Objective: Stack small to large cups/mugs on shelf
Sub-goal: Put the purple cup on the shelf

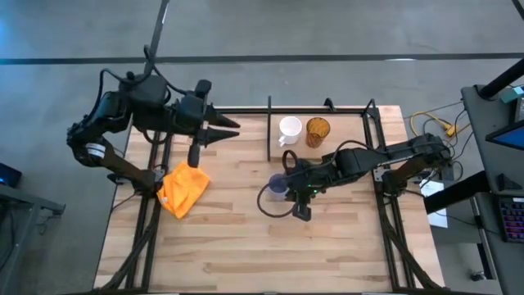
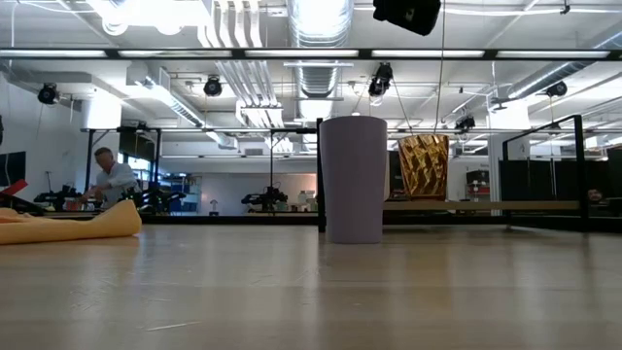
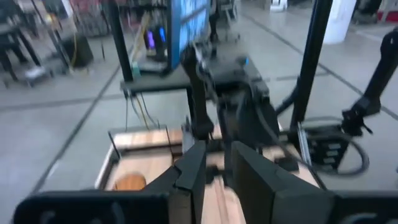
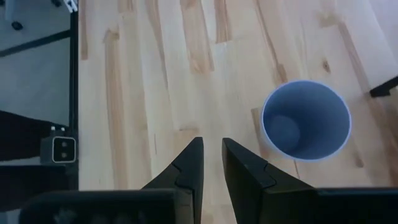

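The pale lavender-blue tumbler (image 1: 278, 187) stands upright on its base on the plank tabletop, open end up; it also shows in the low view (image 2: 354, 180) and the right wrist view (image 4: 305, 119). The white handled mug (image 1: 290, 129) and the amber cup (image 1: 318, 131) stand on the wooden shelf board (image 1: 348, 131). In the low view the amber cup (image 2: 424, 165) shows and the mug is hidden. My right gripper (image 4: 211, 144) hangs above the table beside the tumbler, pointing down, slightly open and empty. My left gripper (image 1: 229, 127) waits at the far left, slightly open and empty.
An orange cloth (image 1: 182, 190) lies on the table's left part, also in the low view (image 2: 68, 226). Thin black rods (image 1: 269, 131) edge the shelf. A black cable loop (image 1: 274, 209) hangs by my right arm. A person (image 2: 112, 180) is far off in the room.
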